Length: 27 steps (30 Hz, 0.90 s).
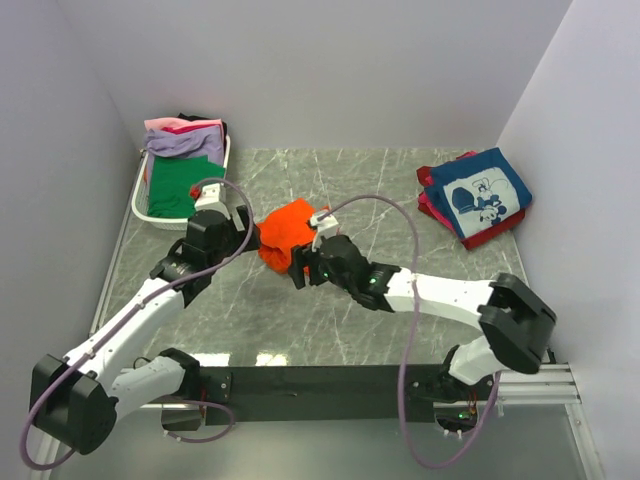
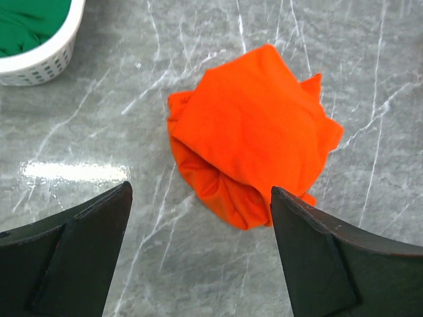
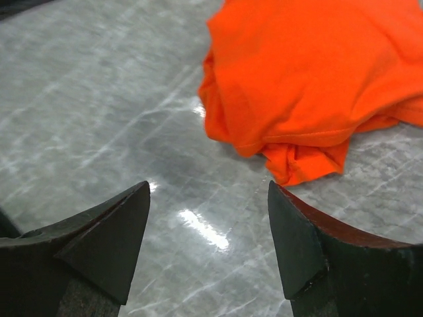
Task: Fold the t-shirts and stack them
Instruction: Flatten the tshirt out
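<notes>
A crumpled bright orange t-shirt (image 1: 285, 228) lies bunched on the marble table near its middle; it also shows in the left wrist view (image 2: 254, 135) and in the right wrist view (image 3: 310, 79). My left gripper (image 1: 243, 222) is open and empty, just left of the shirt, with the cloth ahead of its fingers (image 2: 310, 251). My right gripper (image 1: 300, 268) is open and empty, just below the shirt's near edge. A folded navy t-shirt with white cartoon print (image 1: 478, 193) tops a red one (image 1: 436, 209) at the back right. Green (image 1: 172, 185), lavender (image 1: 185, 142), pink and black shirts sit in the basket.
A white slatted basket (image 1: 141, 195) stands at the back left against the wall; its corner shows in the left wrist view (image 2: 46, 59). White walls close in the table on the left, back and right. A black rail (image 1: 330, 380) runs along the near edge.
</notes>
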{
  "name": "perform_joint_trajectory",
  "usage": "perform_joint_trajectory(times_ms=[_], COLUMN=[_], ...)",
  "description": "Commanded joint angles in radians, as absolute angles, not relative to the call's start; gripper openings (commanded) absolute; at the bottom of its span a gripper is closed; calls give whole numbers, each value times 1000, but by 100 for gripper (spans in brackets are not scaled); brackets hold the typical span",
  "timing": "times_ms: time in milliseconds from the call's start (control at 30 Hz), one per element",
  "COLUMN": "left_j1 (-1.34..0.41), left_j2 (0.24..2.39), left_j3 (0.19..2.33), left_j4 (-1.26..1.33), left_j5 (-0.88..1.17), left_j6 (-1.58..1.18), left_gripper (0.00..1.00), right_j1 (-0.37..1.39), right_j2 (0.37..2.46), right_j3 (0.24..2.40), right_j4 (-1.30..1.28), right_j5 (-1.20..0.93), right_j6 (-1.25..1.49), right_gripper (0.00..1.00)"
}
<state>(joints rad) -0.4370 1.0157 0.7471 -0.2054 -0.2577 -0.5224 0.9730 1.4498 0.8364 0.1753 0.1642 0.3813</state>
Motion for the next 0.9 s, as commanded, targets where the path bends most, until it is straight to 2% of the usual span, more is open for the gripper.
perform_joint_trajectory(times_ms=[0, 500, 600, 800, 867], left_j1=[-426, -419, -419, -419, -419], left_j2=[1022, 1063, 1071, 1055, 1048], left_j3=[741, 745, 750, 756, 753], left_j4=[-155, -149, -150, -167, -169], left_j5=[-232, -180, -167, -169, -161], left_j6=[-546, -541, -540, -540, -541], left_gripper=[91, 92, 92, 92, 92], right_j1=[980, 965, 945, 904, 874], right_j2=[1514, 1767, 1793, 1822, 1821], right_j3=[922, 1035, 1057, 1068, 1052], right_j4=[155, 97, 97, 112, 120], right_j5=[251, 256, 250, 201, 177], right_j6=[396, 353, 338, 321, 330], right_gripper=[78, 70, 64, 40, 35])
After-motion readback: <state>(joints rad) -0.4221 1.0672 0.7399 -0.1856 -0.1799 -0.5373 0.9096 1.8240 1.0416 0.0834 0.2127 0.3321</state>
